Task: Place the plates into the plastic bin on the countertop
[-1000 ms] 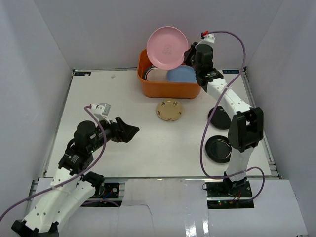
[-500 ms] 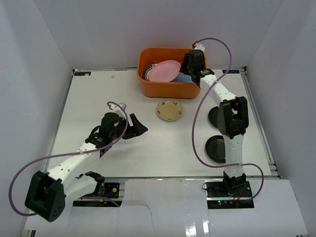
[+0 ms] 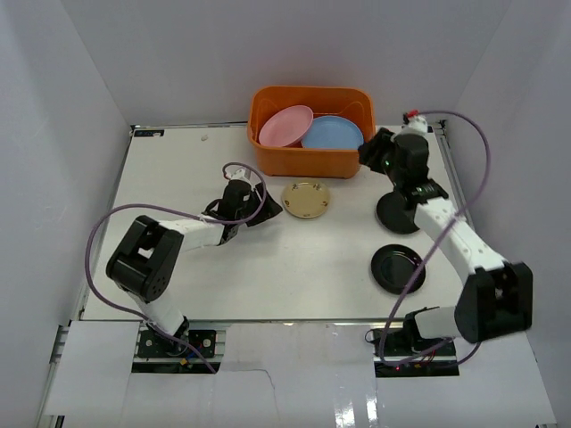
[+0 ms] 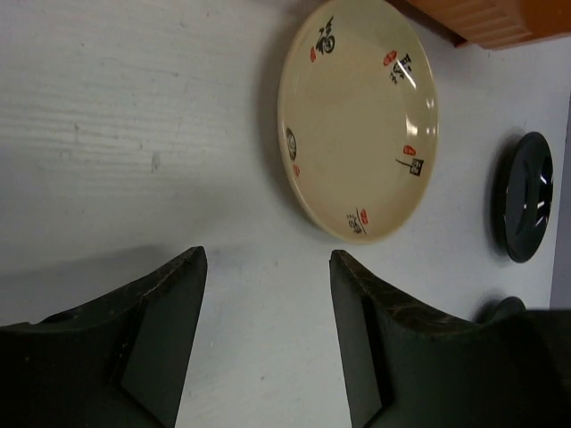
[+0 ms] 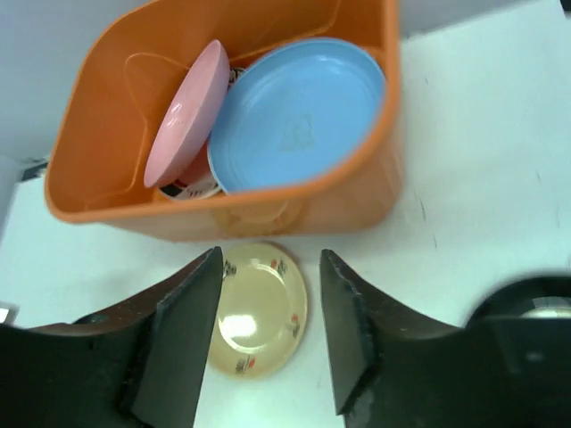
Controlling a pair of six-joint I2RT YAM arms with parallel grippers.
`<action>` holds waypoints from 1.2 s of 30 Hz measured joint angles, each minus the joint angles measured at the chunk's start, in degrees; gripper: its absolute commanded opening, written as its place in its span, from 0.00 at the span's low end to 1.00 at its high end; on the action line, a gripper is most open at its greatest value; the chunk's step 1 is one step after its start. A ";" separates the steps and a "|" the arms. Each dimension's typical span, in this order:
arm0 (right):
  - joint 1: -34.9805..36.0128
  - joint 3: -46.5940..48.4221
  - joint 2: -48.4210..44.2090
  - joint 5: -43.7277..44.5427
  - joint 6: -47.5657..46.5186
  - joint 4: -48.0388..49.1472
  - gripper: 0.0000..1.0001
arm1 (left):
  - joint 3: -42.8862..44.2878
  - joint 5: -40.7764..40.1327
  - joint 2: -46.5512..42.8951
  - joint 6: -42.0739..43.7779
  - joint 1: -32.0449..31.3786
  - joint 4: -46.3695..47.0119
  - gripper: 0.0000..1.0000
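The orange plastic bin (image 3: 308, 159) stands at the back of the white countertop (image 3: 178, 178). A pink plate (image 3: 285, 125) and a light blue plate (image 3: 332, 132) lean inside it; a patterned-rim white plate (image 5: 192, 189) peeks from under them. A small tan plate (image 3: 306, 198) lies in front of the bin. Two black plates (image 3: 397, 267) (image 3: 397, 214) lie at the right. My left gripper (image 3: 268, 209) is open and empty, just left of the tan plate (image 4: 357, 120). My right gripper (image 3: 368, 156) is open and empty, by the bin's right end (image 5: 348, 192).
White walls enclose the countertop on three sides. The right arm reaches over the farther black plate. Purple cables loop off both arms. A black plate (image 4: 524, 196) shows at the right edge of the left wrist view.
The right gripper let the pink plate go into the bin and drew back to the right. The left arm stretched forward and its gripper moved right, up to the tan plate.
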 measured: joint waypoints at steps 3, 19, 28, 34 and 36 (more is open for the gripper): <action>-6.27 -14.60 -11.13 -3.76 4.59 4.57 0.44 | 3.15 -1.16 5.42 -0.22 0.00 2.05 0.64; -35.36 -44.28 -19.58 -6.97 13.05 9.31 0.62 | 16.46 -4.31 20.17 -0.87 -0.46 5.11 0.47; -37.35 -43.19 -12.04 -14.95 12.15 12.33 0.67 | 17.77 -5.77 21.73 -0.15 -1.62 5.88 0.32; -37.38 -40.94 -11.08 -14.97 10.36 13.20 0.67 | 17.84 -6.16 22.21 0.09 -1.75 6.19 0.00; -37.35 -40.63 -7.32 -15.54 10.38 14.56 0.67 | 17.70 -6.14 22.01 0.07 -1.77 6.67 0.00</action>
